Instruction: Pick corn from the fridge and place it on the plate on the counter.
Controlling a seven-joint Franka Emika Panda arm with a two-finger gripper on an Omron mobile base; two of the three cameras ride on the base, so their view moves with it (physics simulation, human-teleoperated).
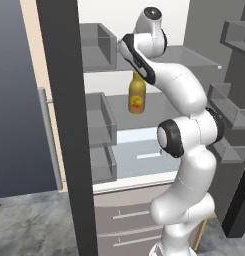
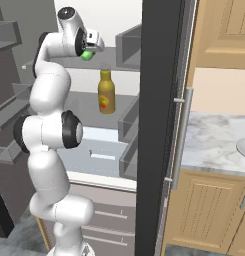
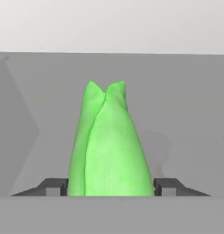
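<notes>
The bright green corn (image 3: pixel 109 146) stands between my gripper's (image 3: pixel 111 187) two dark fingertips (image 3: pixel 51 187), which press against its sides just above the fridge's upper grey shelf (image 3: pixel 186 114). From the right base view the corn (image 2: pixel 86 55) peeks out under the gripper (image 2: pixel 89 50) at that upper shelf, inside the open fridge (image 2: pixel 159 100). A sliver of the light grey plate (image 2: pixel 244 147) lies on the marbled counter (image 2: pixel 209 140) at the far right, past the fridge door.
An amber bottle (image 1: pixel 137 95) with a red-yellow label stands on the shelf below. Grey door bins (image 1: pixel 99 125) line the left side and a pale drawer (image 1: pixel 144 155) sits lower. The dark door edge (image 2: pixel 161 150) stands between fridge and counter.
</notes>
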